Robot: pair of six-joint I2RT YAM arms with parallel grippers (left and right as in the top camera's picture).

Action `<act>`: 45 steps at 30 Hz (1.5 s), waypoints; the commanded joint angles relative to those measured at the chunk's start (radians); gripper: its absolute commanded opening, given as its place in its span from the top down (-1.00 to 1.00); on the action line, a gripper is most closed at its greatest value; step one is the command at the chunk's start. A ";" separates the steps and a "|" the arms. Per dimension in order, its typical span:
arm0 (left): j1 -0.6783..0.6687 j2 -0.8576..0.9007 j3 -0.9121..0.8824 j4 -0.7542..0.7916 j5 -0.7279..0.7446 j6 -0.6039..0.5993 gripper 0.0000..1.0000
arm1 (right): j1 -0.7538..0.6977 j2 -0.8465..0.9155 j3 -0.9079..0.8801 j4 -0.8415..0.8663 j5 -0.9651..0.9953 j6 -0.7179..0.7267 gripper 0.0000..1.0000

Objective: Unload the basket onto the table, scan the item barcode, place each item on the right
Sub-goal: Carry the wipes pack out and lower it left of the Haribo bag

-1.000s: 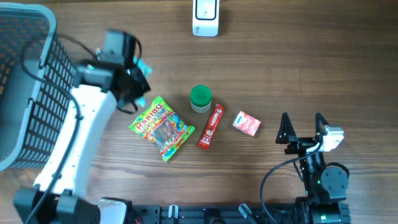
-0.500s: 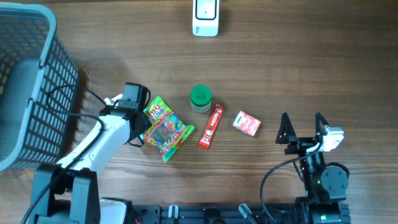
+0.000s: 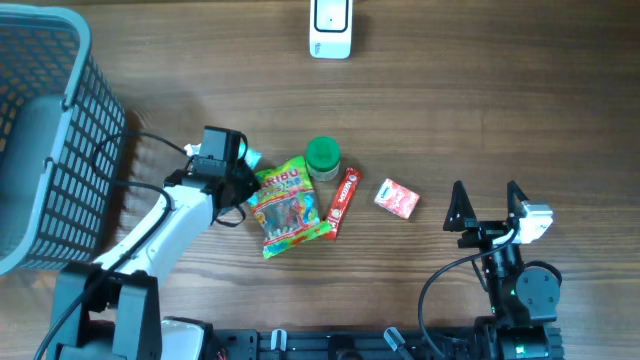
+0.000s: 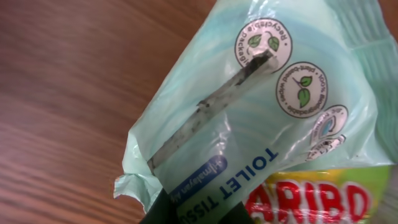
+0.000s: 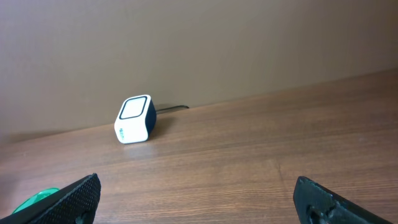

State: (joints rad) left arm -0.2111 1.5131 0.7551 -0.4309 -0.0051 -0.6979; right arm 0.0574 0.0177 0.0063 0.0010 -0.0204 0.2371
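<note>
On the wooden table point(image 3: 500, 100), left gripper point(image 3: 244, 167) clamped on a pale green plastic tissue pack point(image 4: 261, 118) beside the colourful Haribo bag point(image 3: 290, 207), right gripper point(image 3: 486, 196) spread wide

**Setting:** mock shop checkout on a robotics test rig.

**Evidence:**
- wood-grain bench point(image 3: 480, 100)
- white barcode scanner point(image 3: 330, 28) at the far edge
- grey mesh shopping basket point(image 3: 40, 150) at the left edge
- packaged retail goods mid-bench: gummy bag point(image 3: 290, 210), green-lidded tub point(image 3: 322, 158), red bar point(image 3: 340, 202), pink box point(image 3: 397, 198), tissue pack point(image 4: 280, 112)
- left arm point(image 3: 150, 235) and right arm point(image 3: 515, 290) mounted at the near edge
- plain beige wall point(image 5: 186, 37) behind
</note>
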 commanded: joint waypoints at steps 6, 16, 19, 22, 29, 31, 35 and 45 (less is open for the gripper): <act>-0.020 -0.011 -0.003 0.028 0.016 -0.033 0.92 | 0.005 -0.004 -0.001 0.005 0.014 0.002 -1.00; -0.020 -0.013 -0.003 -0.022 -0.188 -0.062 -1.00 | 0.005 -0.004 -0.001 0.005 0.014 0.002 -0.99; -0.020 -0.027 0.002 -0.023 -0.217 -0.058 -1.00 | 0.005 -0.004 -0.001 0.005 0.014 0.002 -0.99; -0.020 -0.054 0.023 -0.023 -0.217 -0.038 -0.94 | 0.005 -0.004 -0.001 0.005 0.014 0.001 -1.00; -0.020 -0.106 0.070 0.013 -0.208 -0.006 0.92 | 0.005 -0.004 -0.001 0.005 0.014 0.002 -1.00; -0.020 -0.102 0.069 0.009 -0.204 -0.014 0.92 | 0.005 -0.004 -0.001 0.005 0.014 0.002 -0.99; -0.020 -0.051 0.067 0.000 -0.204 -0.017 0.92 | 0.005 -0.004 -0.001 0.005 0.014 0.002 -0.99; -0.021 0.166 0.066 -0.114 -0.082 -0.097 0.92 | 0.005 -0.004 -0.001 0.005 0.014 0.002 -0.99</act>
State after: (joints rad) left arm -0.2302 1.6085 0.8310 -0.4740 -0.1436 -0.7273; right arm 0.0574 0.0177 0.0063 0.0010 -0.0204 0.2371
